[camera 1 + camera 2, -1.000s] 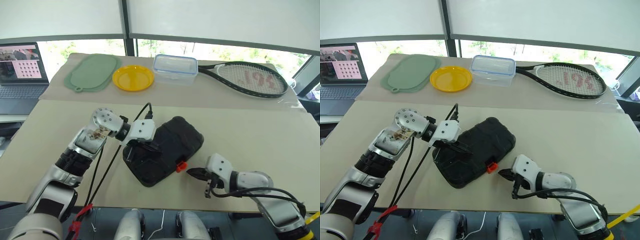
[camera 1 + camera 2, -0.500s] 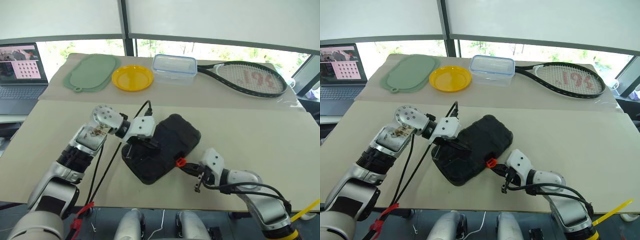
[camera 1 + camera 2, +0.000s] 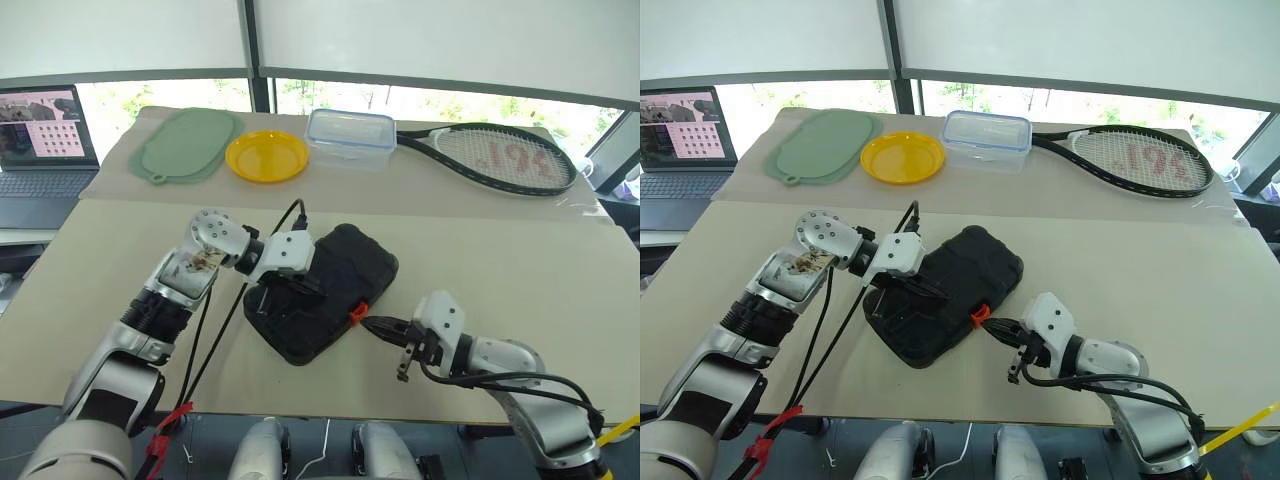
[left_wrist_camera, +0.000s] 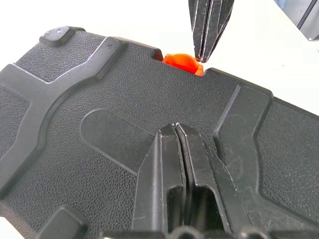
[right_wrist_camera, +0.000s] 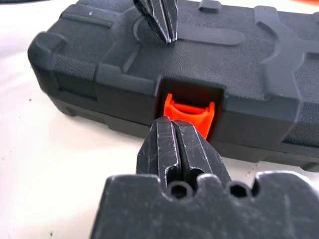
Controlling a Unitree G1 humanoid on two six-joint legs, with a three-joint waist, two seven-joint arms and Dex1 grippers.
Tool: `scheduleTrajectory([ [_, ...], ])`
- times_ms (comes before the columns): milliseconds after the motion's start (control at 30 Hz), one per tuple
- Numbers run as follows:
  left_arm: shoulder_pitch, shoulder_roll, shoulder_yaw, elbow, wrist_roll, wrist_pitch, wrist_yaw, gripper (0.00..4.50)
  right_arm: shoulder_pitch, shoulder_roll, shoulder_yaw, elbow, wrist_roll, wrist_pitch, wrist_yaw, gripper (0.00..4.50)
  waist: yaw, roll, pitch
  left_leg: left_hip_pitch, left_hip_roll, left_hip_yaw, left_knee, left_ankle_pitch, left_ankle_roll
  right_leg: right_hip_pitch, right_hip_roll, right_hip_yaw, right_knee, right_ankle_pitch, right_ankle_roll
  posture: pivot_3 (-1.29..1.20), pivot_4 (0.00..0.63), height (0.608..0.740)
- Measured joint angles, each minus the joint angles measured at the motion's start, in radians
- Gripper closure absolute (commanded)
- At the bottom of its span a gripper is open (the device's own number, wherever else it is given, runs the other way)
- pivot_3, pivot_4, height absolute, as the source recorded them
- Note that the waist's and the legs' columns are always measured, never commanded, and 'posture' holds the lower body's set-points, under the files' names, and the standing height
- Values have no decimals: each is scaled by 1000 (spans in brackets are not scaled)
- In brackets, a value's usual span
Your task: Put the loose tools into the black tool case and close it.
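Note:
The black tool case [image 3: 355,265] lies shut on the table, textured lid up, with its orange latch [image 3: 356,312] facing the near right. My left gripper [image 4: 175,127] is shut, its tips resting on the lid's middle. My right gripper [image 5: 172,122] is shut too, its tips right at the latch [image 5: 189,107], at the latch's lower edge. In the head view the right gripper [image 3: 368,323] points left at the case's front side. The loose tools are out of view.
Along the table's far side lie a green mat [image 3: 185,145], a yellow plate [image 3: 266,156], a clear blue-rimmed box [image 3: 350,138] and a tennis racket [image 3: 500,158]. A laptop [image 3: 40,140] stands at the far left. Black cables [image 3: 215,330] hang from my left arm.
My right gripper moved left from beside the case up to the orange latch, then rose a little. The left gripper has stayed on the lid.

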Motion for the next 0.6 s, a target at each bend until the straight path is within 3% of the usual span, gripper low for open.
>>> scheduleTrajectory([
  [100, 12, 45, 37, -3, -18, 55, -2, 3441, 30, -90, -97, -12, 82, 36, 70, 3724, -1, 0, 0, 0, 1, 0, 0, 0, 0, 0, 0, 0, 0, 0, 0, 0, 150, 738],
  [200, 74, 137, 119, -49, -82, 188, -9, 2301, 53, -224, -223, -15, 183, 68, 198, 2647, -14, 0, 0, 1, 2, 0, -1, 0, 0, -1, 1, 0, 2, -1, -2, 0, 150, 738],
  [433, 355, 427, 402, -271, -324, 532, -46, 31, 0, -460, -451, 96, 409, 179, 460, 363, -24, 0, 3, 1, 4, 0, -4, 0, 0, -2, -1, 0, 3, -3, -2, 0, 150, 738],
  [467, 412, 482, 483, -299, -363, 587, -49, 0, -16, -503, -494, 145, 438, 203, 501, 32, -23, 0, 3, 1, 4, 0, -4, 0, 0, -2, -2, 0, 2, -3, -2, 0, 150, 738],
  [600, 557, 554, 707, -385, -428, 658, -27, 0, -81, -572, -532, 239, 485, 235, 597, 32, -8, 0, 4, 4, 3, 0, -4, 0, 0, 0, -4, -1, 2, -4, -1, 0, 150, 738],
])
